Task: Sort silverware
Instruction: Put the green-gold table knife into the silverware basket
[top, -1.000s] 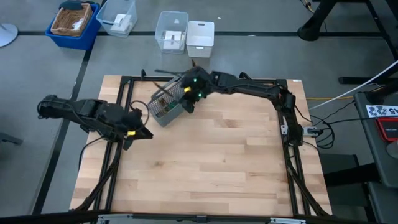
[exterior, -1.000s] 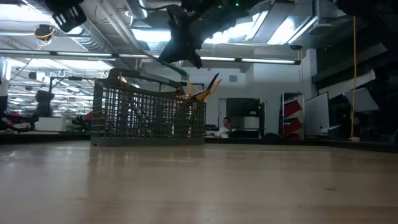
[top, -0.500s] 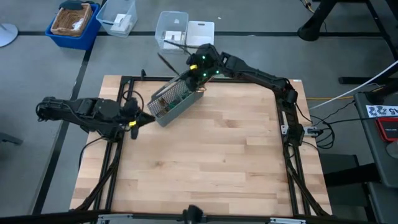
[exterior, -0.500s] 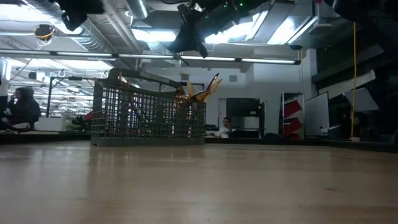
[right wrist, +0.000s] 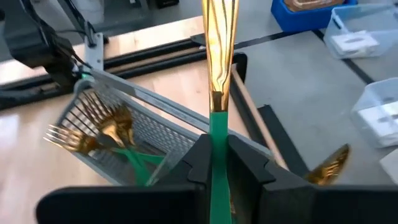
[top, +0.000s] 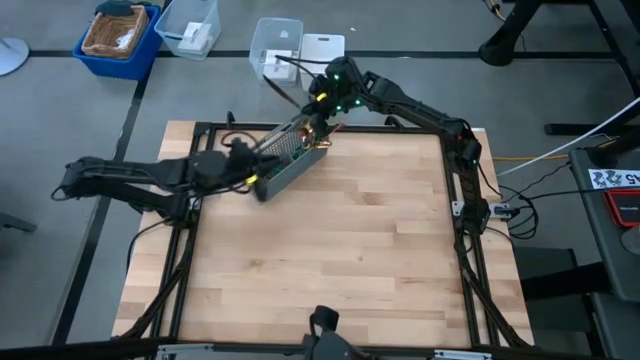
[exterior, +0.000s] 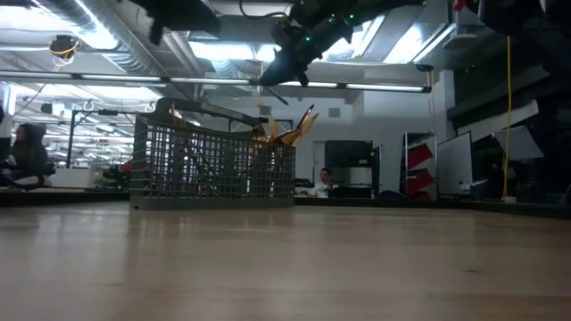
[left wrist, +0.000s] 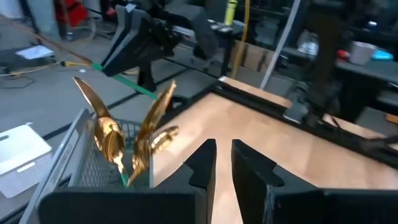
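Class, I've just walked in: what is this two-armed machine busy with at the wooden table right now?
It is sorting silverware out of a grey mesh caddy near the table's far edge. The right end effector is shut on the green handle of one gold-headed piece, lifted above the caddy. The left end effector sits at the caddy's near-left end, fingers barely apart, holding nothing visible. More forks and spoons stand in the caddy.

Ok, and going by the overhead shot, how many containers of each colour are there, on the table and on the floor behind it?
blue bin: 1
clear bins: 2
white box (may be only a lid): 1
grey caddy, on the table: 1
brown basket, inside the blue bin: 1
Total: 6
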